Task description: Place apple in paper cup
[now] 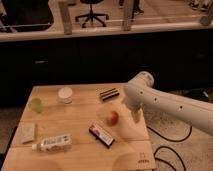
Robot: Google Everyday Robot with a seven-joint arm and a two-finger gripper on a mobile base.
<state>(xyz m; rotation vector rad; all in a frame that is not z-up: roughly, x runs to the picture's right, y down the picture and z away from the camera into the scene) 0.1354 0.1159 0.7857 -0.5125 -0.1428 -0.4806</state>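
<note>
The wooden desk (80, 109) carries everything; the white arm (170, 102) reaches in from the picture's right edge and bends down over the desk's right part; the gripper (135, 116) hangs from its end, pointing downward, low over the wood; whether it is open or closed I cannot tell.

The relation that matters: the apple (113, 118) lies just beside the gripper, toward the picture's left, with a narrow gap between them, so I judge the grasp not yet made; the gripper would need to shift sideways over the fruit before closing. Being round, the apple offers no long axis to line up with.

The paper cup (65, 94) stands upright, well apart from the apple, farther left and toward the desk's far edge; the carry should run that way, past the dark bar (108, 93).

The apple looks small and red-orange with a paler patch, resting bare on the wood, near a red-and-black packet (101, 134).
</note>
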